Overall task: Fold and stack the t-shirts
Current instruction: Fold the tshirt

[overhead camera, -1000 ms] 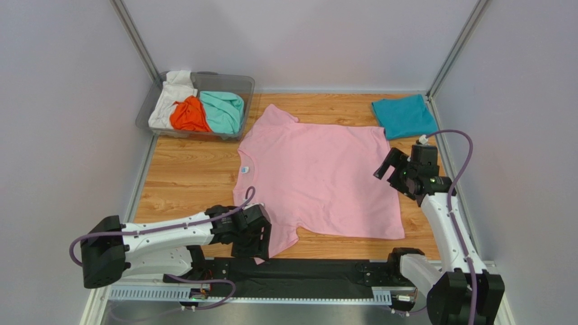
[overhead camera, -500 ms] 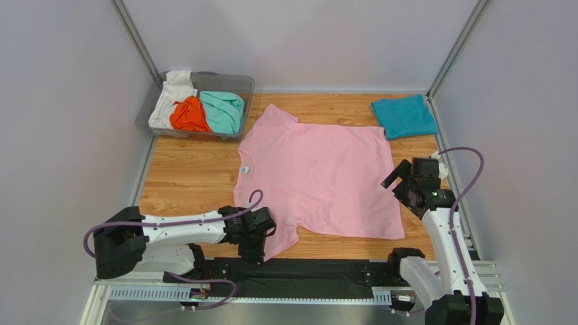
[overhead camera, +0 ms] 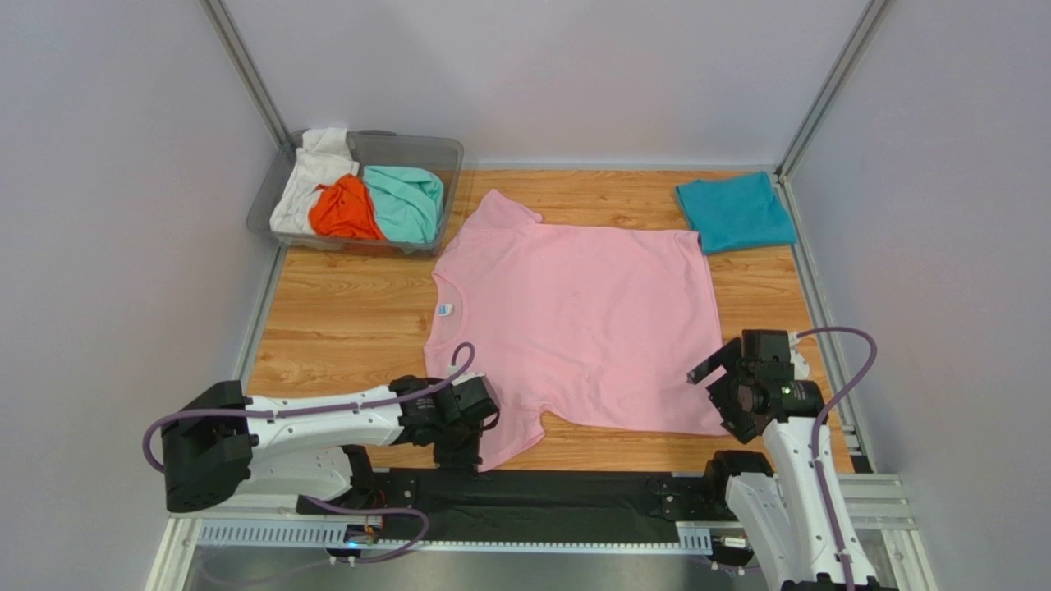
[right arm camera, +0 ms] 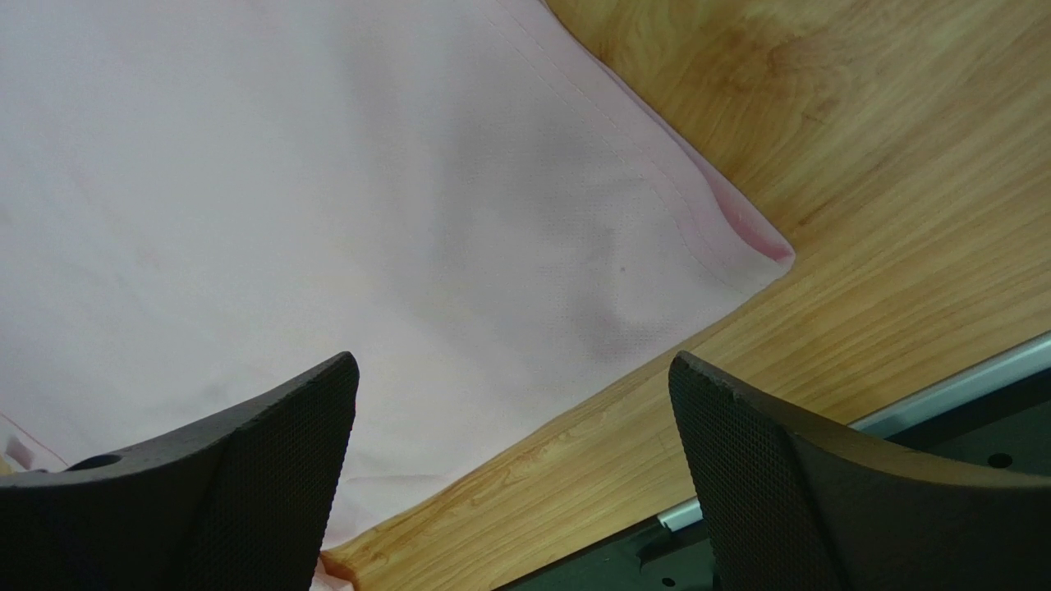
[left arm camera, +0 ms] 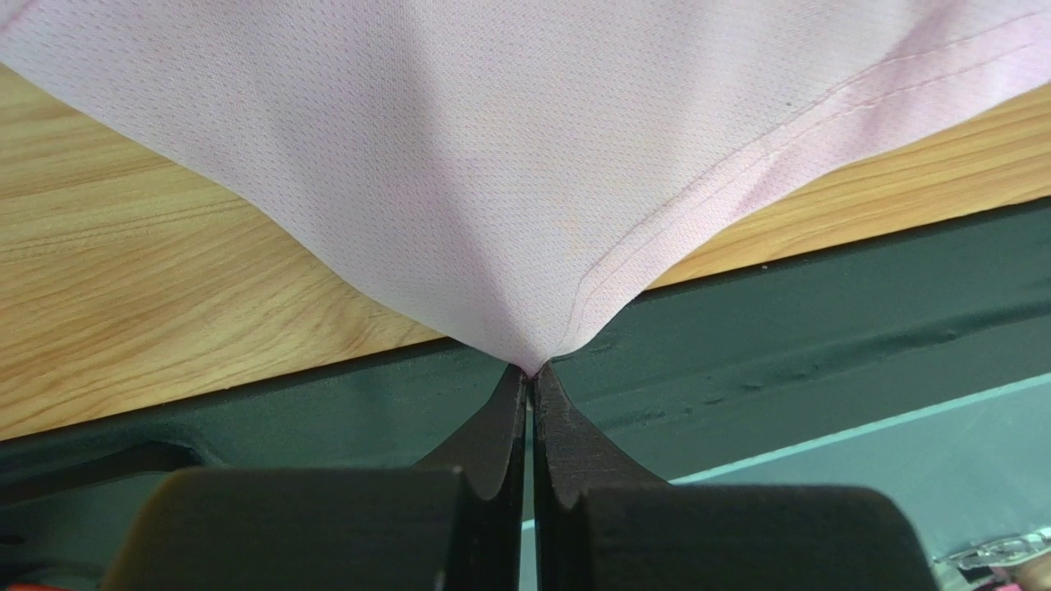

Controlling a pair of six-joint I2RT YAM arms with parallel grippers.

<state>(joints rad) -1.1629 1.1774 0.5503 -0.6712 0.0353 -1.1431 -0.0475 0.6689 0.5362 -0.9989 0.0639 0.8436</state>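
Top external view: we noted the pink t-shirt (overhead camera: 574, 326) spread flat on the wooden table (overhead camera: 333, 314), collar to the left, hem to the right. A teal t-shirt (overhead camera: 737, 212) lay folded at the far right corner, right beside it. A clear bin (overhead camera: 447, 154) at the far left held the white tee (overhead camera: 315, 172), orange tee (overhead camera: 343, 209) and mint tee (overhead camera: 407, 200), all bunched.

Left wrist view: the left gripper (left arm camera: 532, 376) was fully closed, its tips pinching the very point of the near sleeve (left arm camera: 531, 222). Cloth rose from the pinch in a small tent, above the table's near edge and the dark base rail (left arm camera: 802, 320).

Right wrist view: the right gripper (right arm camera: 512, 369) stood wide open with nothing in it. It hung above the near side of the hem, with the hem corner (right arm camera: 753, 240) lying flat on the wood just off to the right of its jaws.

We judged the step to be the first fold of the pink shirt, only begun: one near corner taken, the other not yet. One tee looked done, three waited in the bin.

Next, by our reckoning, the right gripper had to line up on that hem corner, drop and close on it. We could not tell whether the left pinch held both layers. After that, both arms would need to lift together and carry the near edge across toward the far edge, keeping it taut and level.
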